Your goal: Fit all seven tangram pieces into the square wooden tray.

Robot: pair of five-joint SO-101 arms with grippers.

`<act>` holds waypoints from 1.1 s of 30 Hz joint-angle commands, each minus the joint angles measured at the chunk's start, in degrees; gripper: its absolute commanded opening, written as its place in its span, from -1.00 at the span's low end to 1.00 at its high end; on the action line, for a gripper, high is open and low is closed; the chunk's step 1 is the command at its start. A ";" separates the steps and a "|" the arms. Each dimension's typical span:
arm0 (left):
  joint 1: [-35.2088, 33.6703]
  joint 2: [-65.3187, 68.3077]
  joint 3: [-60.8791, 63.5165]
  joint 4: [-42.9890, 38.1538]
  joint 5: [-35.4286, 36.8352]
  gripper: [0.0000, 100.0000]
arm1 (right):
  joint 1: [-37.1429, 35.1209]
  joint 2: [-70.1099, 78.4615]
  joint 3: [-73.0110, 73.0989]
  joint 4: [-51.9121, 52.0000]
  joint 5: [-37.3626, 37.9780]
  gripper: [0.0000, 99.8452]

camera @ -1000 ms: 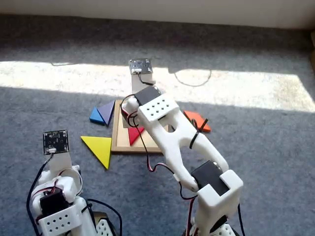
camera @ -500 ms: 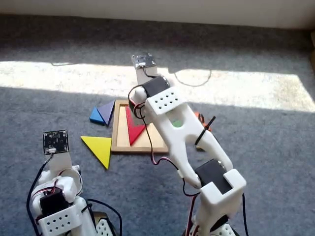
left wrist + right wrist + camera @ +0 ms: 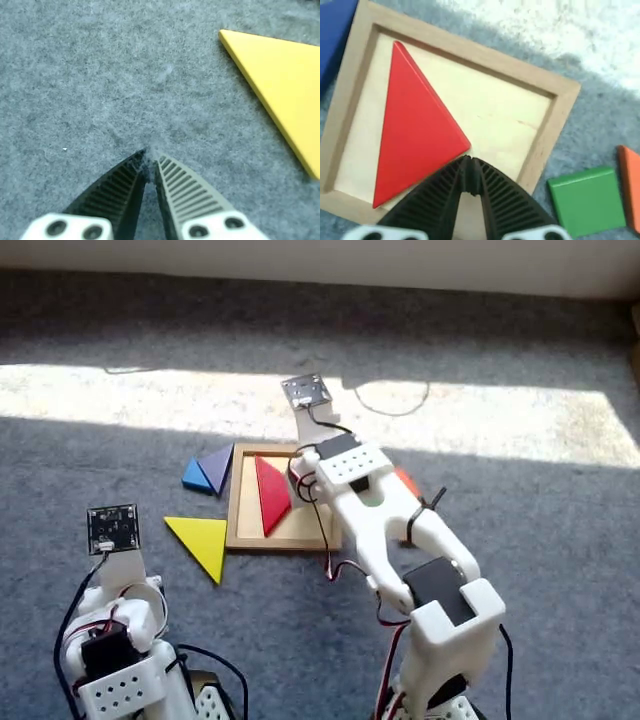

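our left gripper (image 3: 151,157) and right gripper (image 3: 470,162) are clenched, empty; the right could bump the red triangle (image 3: 415,135) crooked.

High view: overhead, wide. Wrist views: close, downward. Right shares tray (image 3: 238,510).

Pale wooden tray (image 3: 470,50), matt red triangle (image 3: 415,135), fuzzy carpet (image 3: 100,75)

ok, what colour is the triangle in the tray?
The triangle is red; the right wrist view shows it best, flat in the tray.
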 commanded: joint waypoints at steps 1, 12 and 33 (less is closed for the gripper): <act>-0.57 -1.80 1.19 0.44 0.09 -0.99 | -4.44 -1.10 2.68 -5.85 0.70 -0.99; -0.57 -1.80 1.19 0.44 0.09 -0.99 | -15.78 -1.71 6.02 -9.01 0.70 -0.99; -0.57 -1.80 1.19 0.44 0.09 -0.99 | -3.03 -60.70 26.95 15.96 0.97 -0.99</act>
